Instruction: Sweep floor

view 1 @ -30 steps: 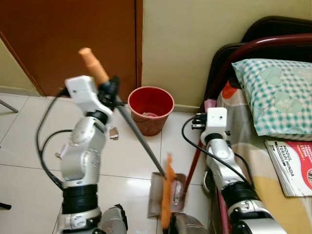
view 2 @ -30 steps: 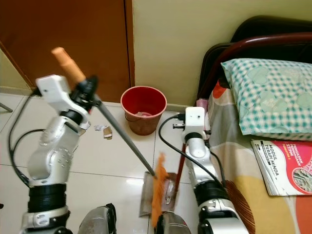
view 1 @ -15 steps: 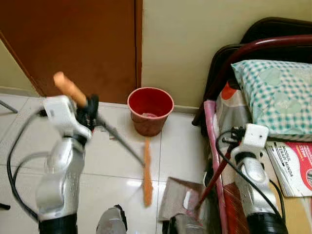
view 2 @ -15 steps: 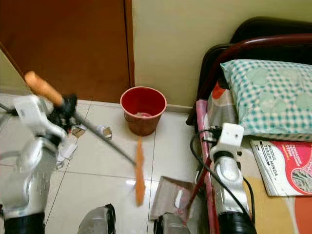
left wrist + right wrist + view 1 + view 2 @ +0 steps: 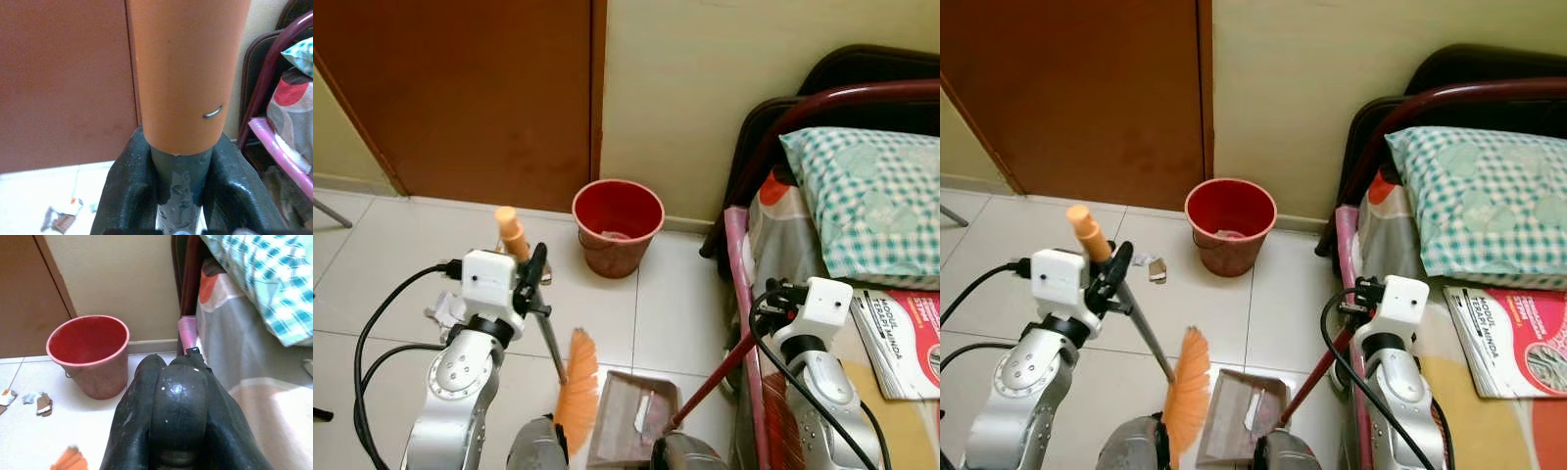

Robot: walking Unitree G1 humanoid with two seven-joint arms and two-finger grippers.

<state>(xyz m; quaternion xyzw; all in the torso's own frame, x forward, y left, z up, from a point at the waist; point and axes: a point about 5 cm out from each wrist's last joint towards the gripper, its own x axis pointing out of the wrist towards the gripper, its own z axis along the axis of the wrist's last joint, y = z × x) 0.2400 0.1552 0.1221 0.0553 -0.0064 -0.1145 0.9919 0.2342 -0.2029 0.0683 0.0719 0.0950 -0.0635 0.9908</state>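
We've got one broom [image 5: 548, 333] in play, and our left gripper [image 5: 530, 281] is clamped tight on its grey shaft just below the orange handle cap [image 5: 185, 73], black fingers [image 5: 129, 188] pressed to either side. The broom's long axis runs steeply, nearly upright: cap up and tipped a little towards the door [image 5: 460, 88], orange bristles [image 5: 576, 390] down on the white tiled floor [image 5: 636, 304], right beside the dustpan's left edge.

One dustpan [image 5: 631, 431] as well, flat on the tiles in front of us with a white scrap in it. Its dark red handle [image 5: 1317, 377] slants up and to the right, towards the bed [image 5: 862, 245], into our right gripper [image 5: 177, 396], whose fingers are closed around a dark rounded grip.

One red bucket [image 5: 618, 223] stands upright against the yellow wall, well ahead of the pan. A few scraps of litter [image 5: 1154, 266] lie left of the bucket. On the bed we count one checked pillow [image 5: 862, 196] and one red magazine [image 5: 909, 338].
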